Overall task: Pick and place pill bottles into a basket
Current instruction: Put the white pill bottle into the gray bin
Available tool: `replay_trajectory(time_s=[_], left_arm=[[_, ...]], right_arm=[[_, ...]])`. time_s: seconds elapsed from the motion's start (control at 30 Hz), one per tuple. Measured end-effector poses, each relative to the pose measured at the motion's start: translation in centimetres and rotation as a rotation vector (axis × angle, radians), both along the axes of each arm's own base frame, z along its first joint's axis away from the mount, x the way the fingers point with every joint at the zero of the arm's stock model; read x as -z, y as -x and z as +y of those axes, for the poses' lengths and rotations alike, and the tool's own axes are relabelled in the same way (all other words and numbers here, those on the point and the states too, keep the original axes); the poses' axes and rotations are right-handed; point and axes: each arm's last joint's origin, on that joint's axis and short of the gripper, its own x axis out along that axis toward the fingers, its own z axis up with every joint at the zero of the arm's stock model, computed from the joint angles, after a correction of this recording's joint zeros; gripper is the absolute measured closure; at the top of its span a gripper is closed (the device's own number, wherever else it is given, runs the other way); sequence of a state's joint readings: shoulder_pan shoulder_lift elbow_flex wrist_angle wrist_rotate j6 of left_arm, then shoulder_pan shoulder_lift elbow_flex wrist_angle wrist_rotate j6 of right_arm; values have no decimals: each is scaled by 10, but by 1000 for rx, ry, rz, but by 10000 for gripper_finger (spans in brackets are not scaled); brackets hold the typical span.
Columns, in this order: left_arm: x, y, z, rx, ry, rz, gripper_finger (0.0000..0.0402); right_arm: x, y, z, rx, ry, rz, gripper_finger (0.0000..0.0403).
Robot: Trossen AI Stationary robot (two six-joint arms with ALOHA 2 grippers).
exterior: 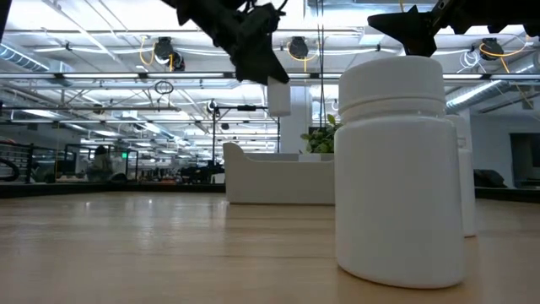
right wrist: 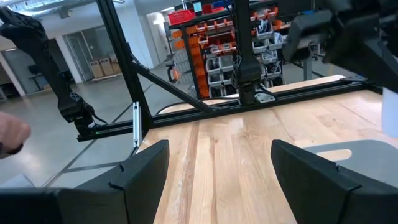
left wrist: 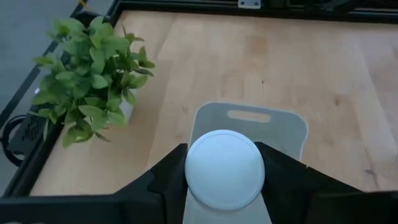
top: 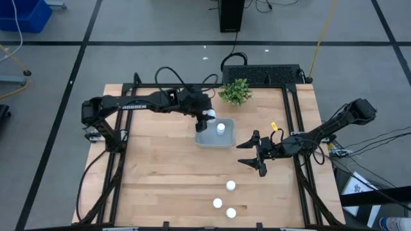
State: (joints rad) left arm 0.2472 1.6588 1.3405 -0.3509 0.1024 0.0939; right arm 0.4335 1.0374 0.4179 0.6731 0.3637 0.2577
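My left gripper [top: 208, 115] is shut on a white pill bottle [left wrist: 225, 168] and holds it over the far left corner of the pale grey-blue basket [top: 207, 137]. One bottle [top: 221, 128] stands inside the basket. Three more bottles [top: 230, 185] [top: 218, 203] [top: 231, 212] stand upright on the table near its front edge; the closest fills the low view [exterior: 396, 169]. My right gripper [top: 252, 154] is open and empty, above the table just right of the basket. My left gripper pinches the bottle between its two fingers [left wrist: 163, 173], on opposite sides at the cap [left wrist: 194, 169]. The fingers come from above, slanting down. The bottle hangs upright below the gripper [exterior: 279, 97], cap up, clear of the basket [exterior: 278, 181].
A small green plant [top: 236, 92] stands just beyond the basket at the table's far edge. A black frame [top: 292, 115] runs along the table's sides. Bare wood [top: 160, 173] lies left of and in front of the basket.
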Motion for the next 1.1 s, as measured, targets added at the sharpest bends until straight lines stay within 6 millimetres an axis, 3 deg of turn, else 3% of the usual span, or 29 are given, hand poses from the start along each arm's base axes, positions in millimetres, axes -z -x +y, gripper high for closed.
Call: replay_trajectory(time_s=[0.17,0.43,0.63,0.93,1.1], left_arm=[[22,5,11,-8,46,-14,208],[50,13,17,-7,87,-67,235],[66,19,20,-12,121,-70,207],[84,23,18,-17,143,-107,234],[102,20,19,-14,169,-63,206]], right_arm=[[0,0,0,0,0,0,124],[0,0,0,0,1,1,124],[0,0,0,0,-2,1,124],[0,0,0,0,-2,1,124],[0,0,0,0,-2,0,124]])
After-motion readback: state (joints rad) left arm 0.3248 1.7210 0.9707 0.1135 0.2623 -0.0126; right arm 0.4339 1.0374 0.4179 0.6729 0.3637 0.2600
